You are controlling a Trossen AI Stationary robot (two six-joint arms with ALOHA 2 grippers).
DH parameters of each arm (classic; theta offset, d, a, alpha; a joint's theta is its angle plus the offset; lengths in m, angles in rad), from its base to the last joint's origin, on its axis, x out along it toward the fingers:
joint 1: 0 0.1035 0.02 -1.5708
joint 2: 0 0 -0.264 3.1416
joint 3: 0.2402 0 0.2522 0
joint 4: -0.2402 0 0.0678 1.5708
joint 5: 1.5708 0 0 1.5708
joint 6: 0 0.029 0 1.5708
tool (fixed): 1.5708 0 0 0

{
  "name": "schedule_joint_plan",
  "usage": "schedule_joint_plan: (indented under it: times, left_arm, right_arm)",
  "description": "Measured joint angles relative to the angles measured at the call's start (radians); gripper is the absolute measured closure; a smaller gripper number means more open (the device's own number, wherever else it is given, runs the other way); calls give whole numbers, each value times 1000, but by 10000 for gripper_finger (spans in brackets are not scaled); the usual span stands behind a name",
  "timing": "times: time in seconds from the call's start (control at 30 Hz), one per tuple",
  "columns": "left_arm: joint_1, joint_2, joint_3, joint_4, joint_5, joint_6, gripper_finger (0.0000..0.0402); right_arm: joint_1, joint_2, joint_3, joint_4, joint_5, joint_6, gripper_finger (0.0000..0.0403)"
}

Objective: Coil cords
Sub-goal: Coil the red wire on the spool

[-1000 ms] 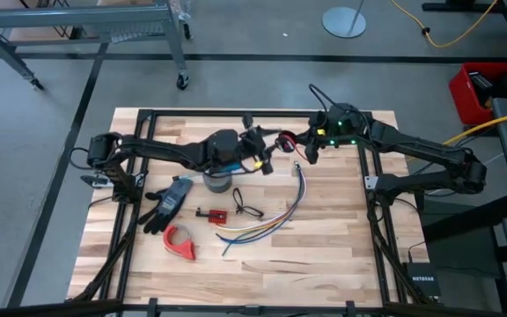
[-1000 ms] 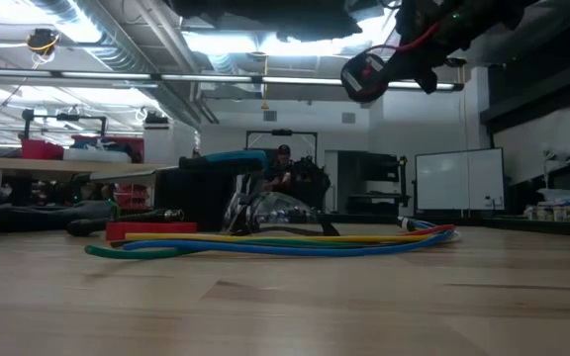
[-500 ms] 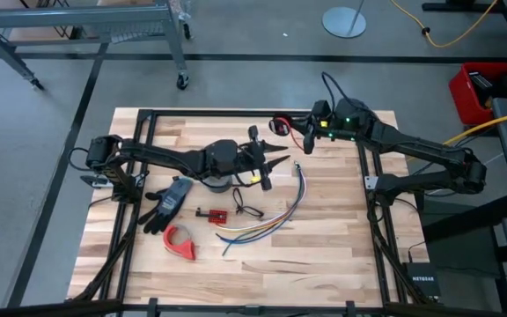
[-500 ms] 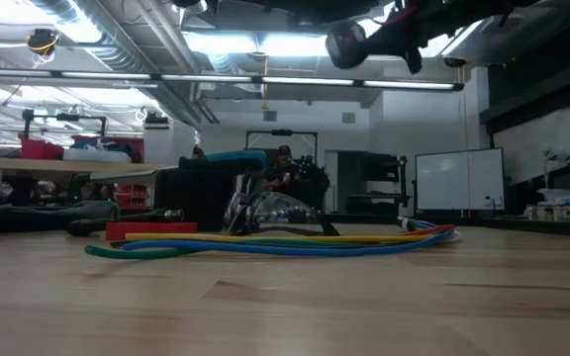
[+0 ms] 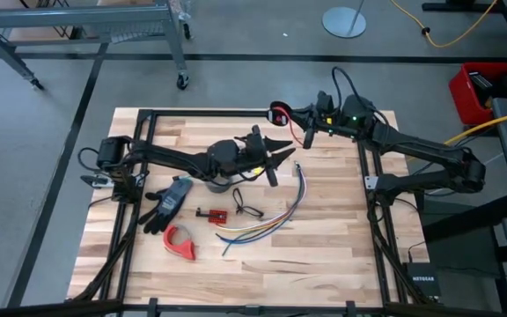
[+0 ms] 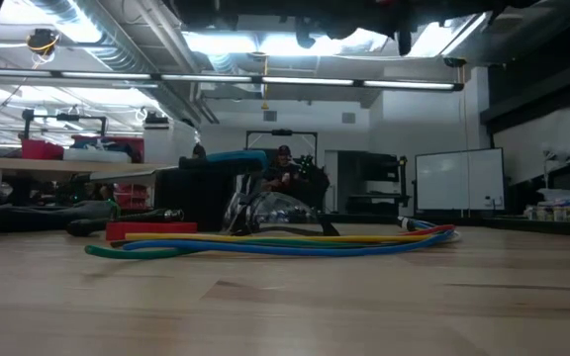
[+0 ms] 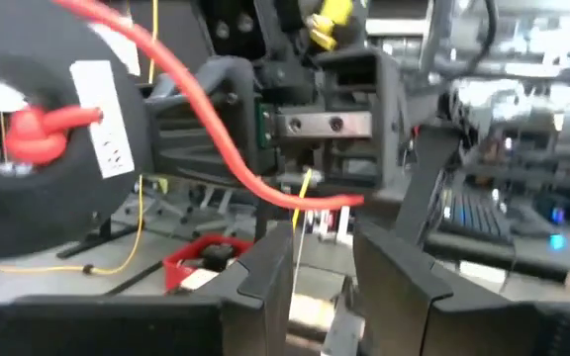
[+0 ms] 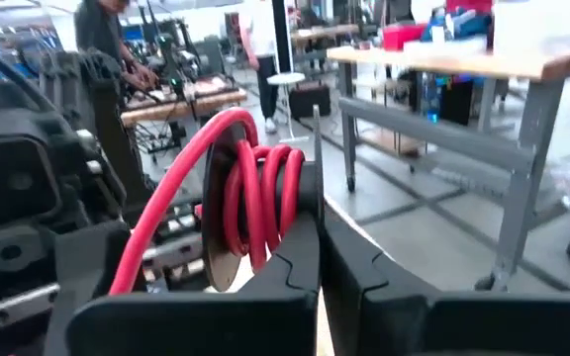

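1. right gripper (image 5: 282, 113) is clamped on the spool of red wire (image 8: 255, 193), wound as a coil and held aloft over the table's (image 5: 341, 255) far edge, so turns stay bunched
2. left gripper (image 5: 275, 156), fingers apart, sits nearby, seemingly to guide the slack strand
3. multicoloured wires (image 5: 271, 222) lie mid-table, untouched

the table (image 5: 324, 255) is pale wood in butcher-block strips, smooth with a faint sheen. the arms (image 5: 174, 158) look like matt black plastic and metal. the red cord (image 8: 255, 188) has a smooth, slightly glossy plastic sheath, wound on a matt dark spool (image 7: 38, 148) with a white paper label (image 7: 102, 114). the coloured wires (image 6: 285, 240) are smooth plastic-coated. the glove (image 5: 167, 204) looks like dark cloth. the floor (image 5: 236, 35) is dull grey concrete.
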Motion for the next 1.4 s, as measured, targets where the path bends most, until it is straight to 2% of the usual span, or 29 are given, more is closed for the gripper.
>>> schedule_joint_plan:
  times: [0.27,0.6,1.4]
  left_arm:
    - [21,11,0,61,0,-80,302]
    - [27,11,0,61,0,-89,302]
    - [39,11,0,117,56,-100,302]
  right_arm:
    - [0,51,0,122,-74,-20,402]
    - [0,72,0,179,-89,-19,402]
    - [0,72,0,184,-100,-17,402]
